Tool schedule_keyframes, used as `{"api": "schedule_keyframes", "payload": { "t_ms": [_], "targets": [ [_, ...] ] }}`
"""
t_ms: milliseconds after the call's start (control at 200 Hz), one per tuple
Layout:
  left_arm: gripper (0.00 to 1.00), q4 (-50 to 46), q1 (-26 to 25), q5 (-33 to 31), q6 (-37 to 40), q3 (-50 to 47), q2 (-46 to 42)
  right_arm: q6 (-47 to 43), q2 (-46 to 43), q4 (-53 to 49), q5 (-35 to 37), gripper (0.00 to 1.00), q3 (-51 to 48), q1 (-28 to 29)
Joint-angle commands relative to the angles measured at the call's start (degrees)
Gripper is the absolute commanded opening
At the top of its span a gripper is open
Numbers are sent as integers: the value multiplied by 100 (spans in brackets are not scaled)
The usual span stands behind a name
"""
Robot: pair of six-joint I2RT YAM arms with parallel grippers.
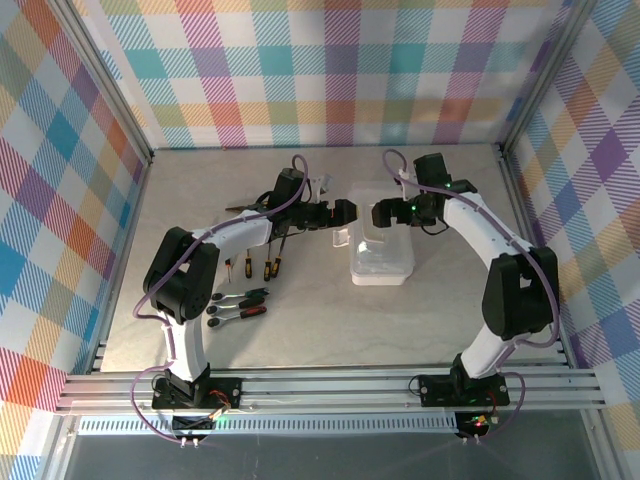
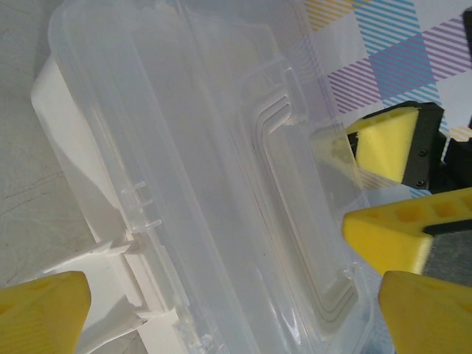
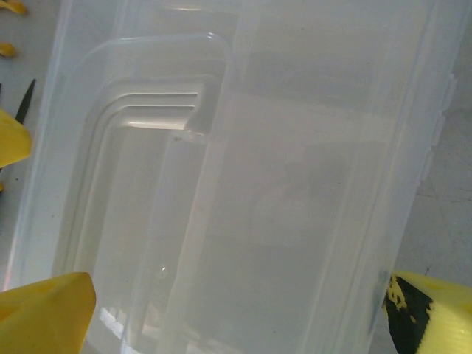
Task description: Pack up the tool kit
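The tool kit's clear plastic case (image 1: 381, 250) lies right of the table's middle, long side running away from me. Its white handle (image 2: 70, 192) shows in the left wrist view. My left gripper (image 1: 345, 212) and right gripper (image 1: 383, 212) face each other over the case's far end, both open. The case (image 2: 206, 162) spans the gap of the left gripper (image 2: 236, 313), and the case (image 3: 258, 192) does the same in the right gripper (image 3: 240, 313). Loose screwdrivers (image 1: 256, 267) and ratchets (image 1: 240, 305) lie left of the case. I cannot tell if the lid is shut.
A dark tool (image 1: 248, 208) lies under my left forearm. Aluminium posts (image 1: 505, 150) and checked walls (image 1: 330, 60) bound the table on three sides. Bare tabletop (image 1: 350, 335) runs between the case and the near rail.
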Motion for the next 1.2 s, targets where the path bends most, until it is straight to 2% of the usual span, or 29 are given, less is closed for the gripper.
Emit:
{"api": "schedule_keyframes", "payload": {
  "t_ms": [0, 130, 415, 535, 875, 1195],
  "targets": [
    [100, 17, 25, 6, 86, -19, -174, -72, 165, -173, 69, 99, 226, -22],
    [100, 0, 23, 7, 93, 4, -167, -72, 243, -231, 163, 99, 265, -22],
    [100, -70, 23, 15, 133, 54, -174, -65, 25, -107, 24, 78, 123, -31],
    [100, -151, 46, 24, 190, 115, -216, 1, -174, 155, -388, 72, -86, -151],
    [100, -165, 102, 212, 179, 349, -292, 457, -587, 998, -2005, 70, -659, -728],
    [100, 301, 78, 594, -85, 707, -206, 721, -627, 1477, -2744, 67, -959, -1024]
  ]
}}
